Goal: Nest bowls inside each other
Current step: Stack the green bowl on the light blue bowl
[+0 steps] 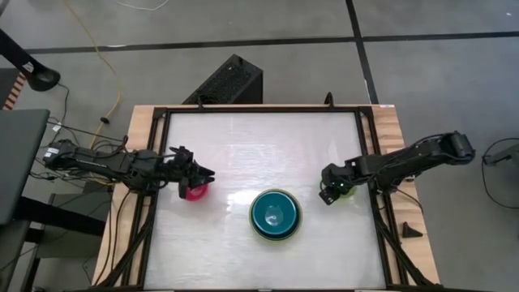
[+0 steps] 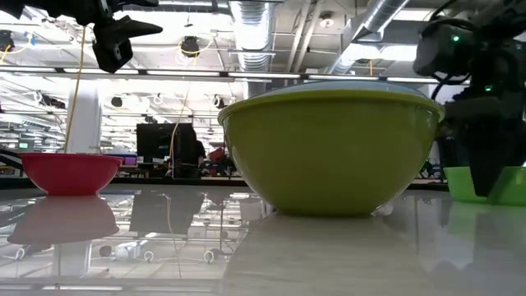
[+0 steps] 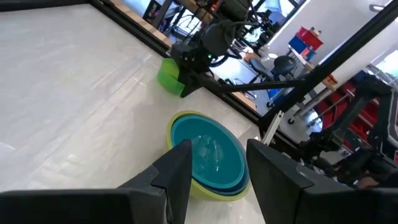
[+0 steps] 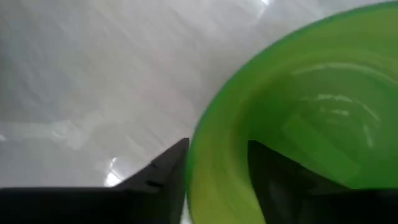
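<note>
A stack of three bowls, olive-green outermost, then light blue, then teal innermost, rests on the table near the front middle. A small magenta bowl sits on the table at the left. My left gripper hangs open above it, clear of it, pointing toward the stack. At the right stands the small bright green bowl on its base. My right gripper points down at that bowl's left rim, open, one finger outside the wall and one inside. My right gripper stands astride the green bowl's rim from above, one finger outside the wall and the other inside the hollow. Whether either finger touches the wall, I cannot tell. The bowl sits upright on the table.
A black rail frames the white table top, with wooden strips outside it. A small black wedge lies on the right strip. A black box stands on the floor beyond the far edge. The far half of the table is bare.
</note>
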